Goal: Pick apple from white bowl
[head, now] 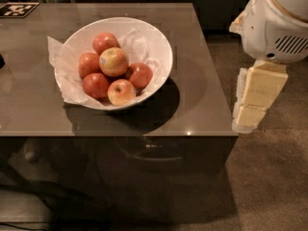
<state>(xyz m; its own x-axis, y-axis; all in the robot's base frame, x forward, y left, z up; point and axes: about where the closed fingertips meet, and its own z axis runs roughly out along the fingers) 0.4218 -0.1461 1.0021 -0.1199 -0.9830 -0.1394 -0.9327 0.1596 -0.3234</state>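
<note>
The white bowl [165, 52] stands on the grey-brown table [202, 95], left of centre, lined with crumpled white paper. The apple [113, 61], pale yellow-green with an orange-red blush, lies on top of the pile in the middle of the bowl. A smaller yellow-red apple [121, 91] with a stem dimple lies at the bowl's front. Several red apples [140, 75] lie around them. My gripper [250, 117] hangs at the right edge of the view, beside the table's right edge, well to the right of the bowl and holding nothing that I can see.
The arm's white housing [276, 20] fills the upper right corner. A black-and-white marker tag [18, 8] lies at the table's far left corner. Carpeted floor [269, 177] lies to the right of the table. Dark cabinets stand behind it.
</note>
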